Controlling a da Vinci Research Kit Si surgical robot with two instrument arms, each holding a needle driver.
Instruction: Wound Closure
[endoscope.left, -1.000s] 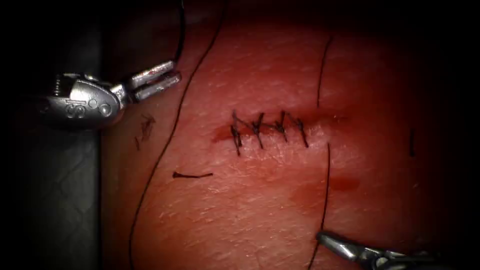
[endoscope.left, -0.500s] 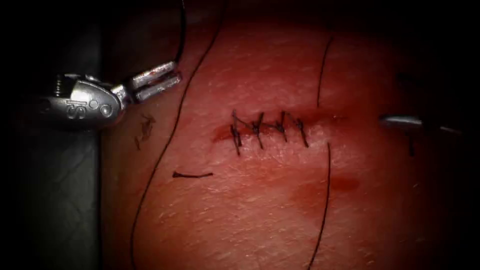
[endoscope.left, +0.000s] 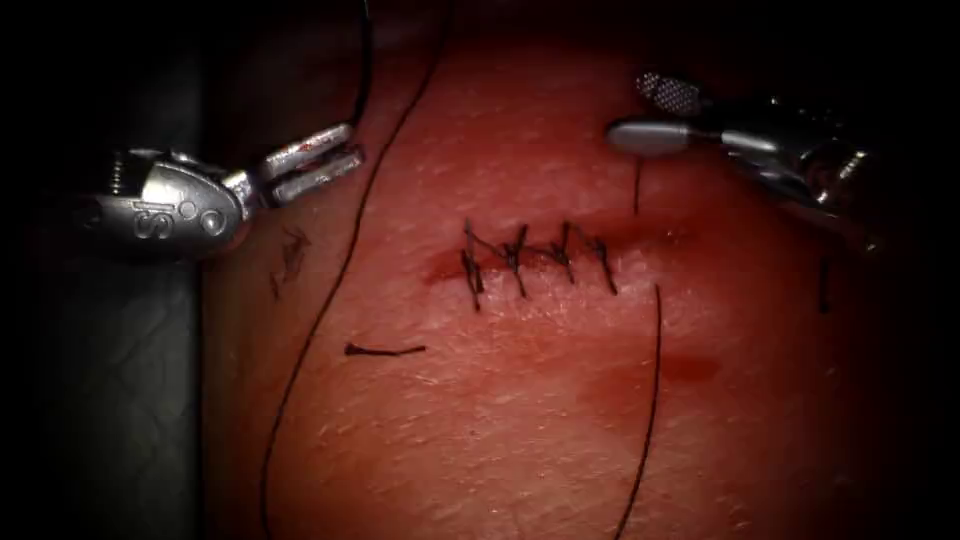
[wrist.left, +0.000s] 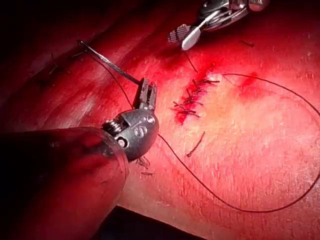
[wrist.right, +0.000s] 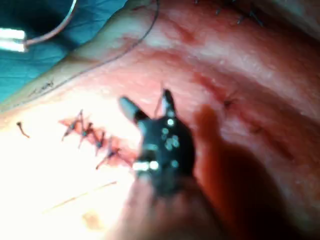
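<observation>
The tissue (endoscope.left: 520, 420) has a horizontal cut closed by several dark stitches (endoscope.left: 540, 260). My left tool (endoscope.left: 350, 142) stays left of the cut, over the tissue's edge. Its jaws are shut on the curved needle (wrist.left: 110, 62) near one end, and the needle is free of the tissue. My right tool (endoscope.left: 630, 112) hovers above the right end of the stitch line with its jaws open and nothing in them. It is just over a short thread end (endoscope.left: 637, 190). A long thread (endoscope.left: 330, 290) runs down the tissue left of the stitches.
Another strand of thread (endoscope.left: 652, 380) trails down from below the right end of the stitches. A cut thread end (endoscope.left: 385, 350) lies below the cut on the left, and a short piece (endoscope.left: 823, 285) far right. Red fluid (endoscope.left: 690, 368) stains the tissue. Dark drape (endoscope.left: 120, 400) borders the left.
My right tool has swung from the lower right edge, up the right side, to above the right end of the cut, and its jaws now stand open. The left tool and needle have not moved.
</observation>
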